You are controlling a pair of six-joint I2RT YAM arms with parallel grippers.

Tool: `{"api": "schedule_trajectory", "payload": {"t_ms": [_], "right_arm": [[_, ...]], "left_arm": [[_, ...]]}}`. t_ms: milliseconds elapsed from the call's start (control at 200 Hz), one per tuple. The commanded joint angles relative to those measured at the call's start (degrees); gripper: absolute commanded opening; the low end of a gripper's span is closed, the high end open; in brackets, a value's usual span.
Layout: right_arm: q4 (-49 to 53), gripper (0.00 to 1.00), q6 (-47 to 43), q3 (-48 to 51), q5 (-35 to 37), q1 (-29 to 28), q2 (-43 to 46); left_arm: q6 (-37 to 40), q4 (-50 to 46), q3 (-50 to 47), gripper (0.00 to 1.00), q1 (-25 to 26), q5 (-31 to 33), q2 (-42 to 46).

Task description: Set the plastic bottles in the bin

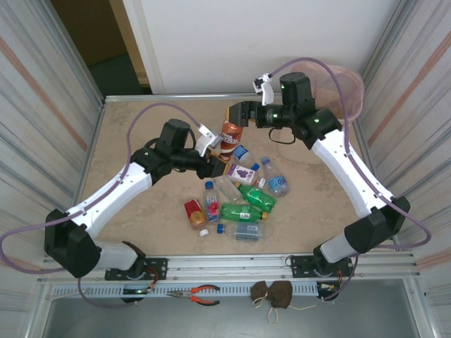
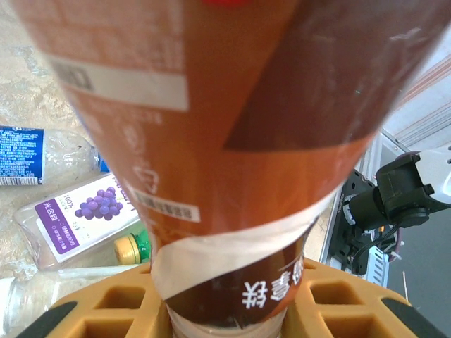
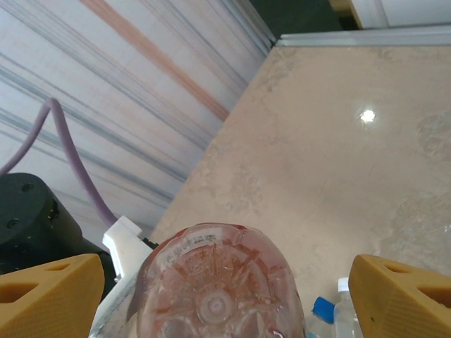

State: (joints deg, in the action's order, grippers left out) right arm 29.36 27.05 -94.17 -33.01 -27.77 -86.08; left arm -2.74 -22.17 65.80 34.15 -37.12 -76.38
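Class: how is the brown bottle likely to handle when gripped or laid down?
The brown bottle looks empty through its clear base, so probably light. Round-bodied, it would likely roll if laid down. Gripped at the neck by the left hand, it may swing.

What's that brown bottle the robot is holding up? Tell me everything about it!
The brown bottle is clear plastic wrapped in a glossy orange-brown label with white writing and a pale band. The left gripper pinches its narrow neck end and holds it in the air above the table. Its ridged round base points at the right gripper, whose open fingers sit either side without touching.
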Motion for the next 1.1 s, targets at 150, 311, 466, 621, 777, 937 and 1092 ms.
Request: {"api": "schedule_trajectory", "payload": {"t_ms": [150, 311, 466, 621, 777, 937, 1092], "right_arm": [[-1.2, 0.78, 3.4, 0.0, -0.1, -1.4, -0.9], [-1.2, 0.69, 3.7, 0.1, 0.2, -1.7, -1.0], [-1.5, 0.62, 4.1, 0.2, 0.1, -1.8, -0.9], [-1.6, 0.55, 4.1, 0.1, 0.6, -1.8, -0.7], [-1.4, 0.53, 3.7, 0.0, 1.8, -1.7, -0.3], [-1.3, 0.53, 3.5, -0.2, 3.2, 0.9, 0.6], [-0.1, 0.53, 2.5, -2.2, 4.2, 6.3, 1.5]], "left_arm": [[1.0, 1.0, 1.9, 0.29, 0.4, -0.2, 0.2], [0.8, 1.3, 1.7, 0.29, 0.4, -0.3, 0.2], [0.4, 1.7, 1.4, 0.30, 0.4, -0.1, 0.3], [0.0, 2.1, 1.5, 0.32, 0.4, 0.0, 0.5], [-0.5, 2.5, 1.2, 0.46, 0.4, 0.8, 1.3], [-0.9, 3.1, 0.0, 0.61, 0.4, 2.0, 3.7], [-0.8, 2.7, -1.1, 0.65, 0.4, 3.2, 6.0]]}}
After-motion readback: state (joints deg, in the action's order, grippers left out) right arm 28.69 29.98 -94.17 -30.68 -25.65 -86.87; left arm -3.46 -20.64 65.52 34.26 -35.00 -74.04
